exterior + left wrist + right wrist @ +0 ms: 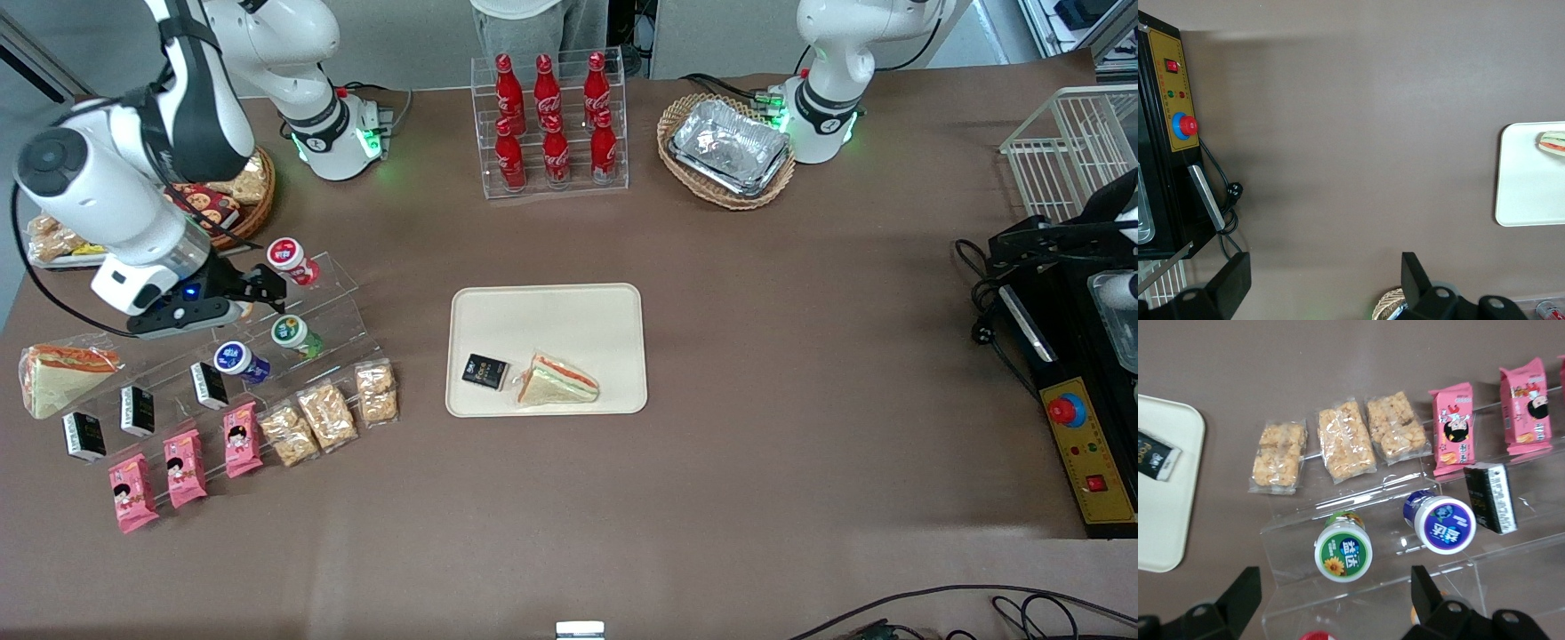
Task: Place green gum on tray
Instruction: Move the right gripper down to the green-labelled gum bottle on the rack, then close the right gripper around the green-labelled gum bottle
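Green gum (1343, 553) lies untouched on the clear stepped rack (302, 307) near the counter's working-arm edge, the gripper (260, 286) hovering above with jaws released; risk: a skewed descent could knock the neighbouring blue-bodied bottle (1441, 522) or roll the gum away from the tray (547, 307).

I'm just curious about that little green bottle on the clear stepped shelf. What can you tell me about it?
The green gum is a small plastic-looking bottle with a green body and a round white lid carrying a green label with a yellow flower and white characters. It rests tilted on a step of the clear acrylic display stand, lid facing up and forward, beside the blue gum and apart from it. The pincer hovers well above with its fingers open, not touching it. The bottle is not yet on the tray.
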Controlling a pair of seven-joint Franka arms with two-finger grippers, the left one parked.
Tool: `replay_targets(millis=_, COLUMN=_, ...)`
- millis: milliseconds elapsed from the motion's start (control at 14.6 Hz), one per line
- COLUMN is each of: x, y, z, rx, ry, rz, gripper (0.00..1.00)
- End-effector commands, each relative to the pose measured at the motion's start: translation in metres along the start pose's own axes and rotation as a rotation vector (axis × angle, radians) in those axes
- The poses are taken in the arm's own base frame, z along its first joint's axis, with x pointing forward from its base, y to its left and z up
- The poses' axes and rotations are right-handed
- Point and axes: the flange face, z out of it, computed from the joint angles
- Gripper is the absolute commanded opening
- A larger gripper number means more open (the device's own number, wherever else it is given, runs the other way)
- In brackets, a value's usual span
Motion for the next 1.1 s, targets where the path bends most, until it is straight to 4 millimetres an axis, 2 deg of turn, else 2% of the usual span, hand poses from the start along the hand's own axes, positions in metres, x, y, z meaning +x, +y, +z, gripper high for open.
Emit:
replay_targets(millis=0, x=-0.023, y=0.000, z=0.038, rx=0.005, ry=0.052, rz=-0.004, gripper=1.00)
replay_targets(millis=618, x=-0.033, y=0.000, z=0.103, rx=-0.001, ry=0.095, rz=-0.001, gripper=1.00)
replay_targets(millis=1031, x=-0.035, y=-0.001, z=0.123, rx=0.003, ry=0.080, rz=0.014, gripper=0.99)
